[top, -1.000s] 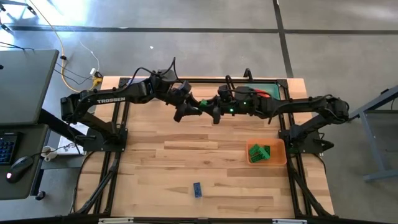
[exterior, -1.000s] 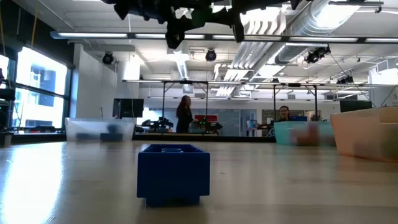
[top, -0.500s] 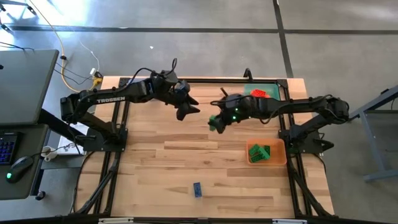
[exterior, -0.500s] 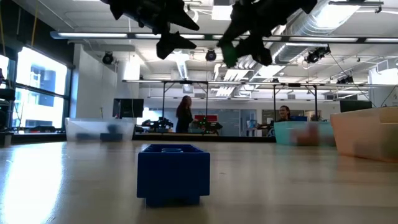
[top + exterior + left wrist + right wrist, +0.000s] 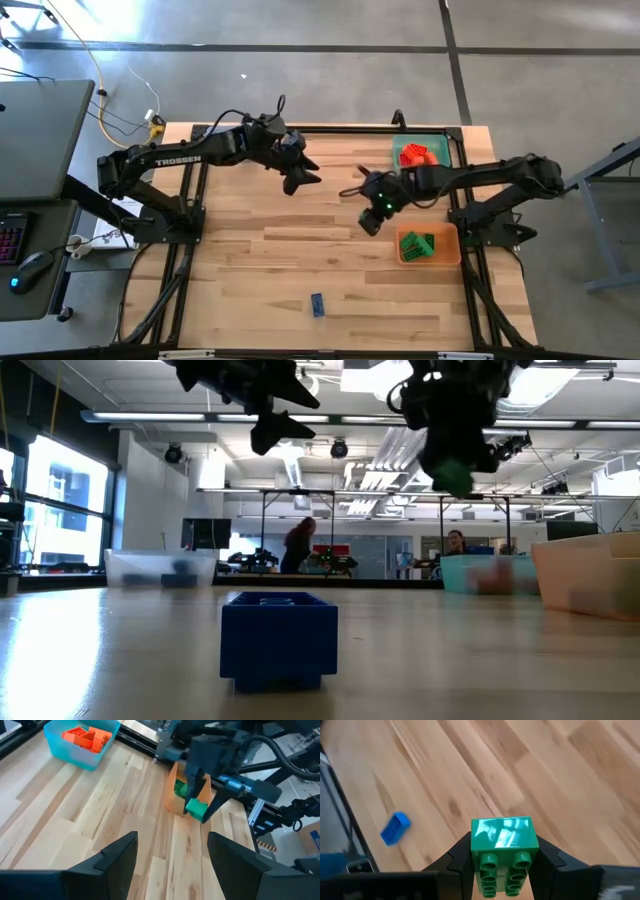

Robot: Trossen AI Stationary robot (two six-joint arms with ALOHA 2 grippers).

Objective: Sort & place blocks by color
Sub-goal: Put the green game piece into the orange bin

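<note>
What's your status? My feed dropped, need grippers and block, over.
Right gripper shut on green block, airborne beside orange bin. Left gripper open, empty, hovering mid-table. Blue block lies alone near front edge. Path to bin clear.

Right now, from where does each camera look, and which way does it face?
High view: above the table, facing straight down; both arms show, left gripper open.
Low view: at tabletop height, facing level past the blue block; both grippers hang above.
Left wrist view: on the left arm, facing the right gripper and orange bin; own fingers below.
Right wrist view: on the right arm, facing down; own fingers grip the green block.
Both wrist views share that green block.
</note>
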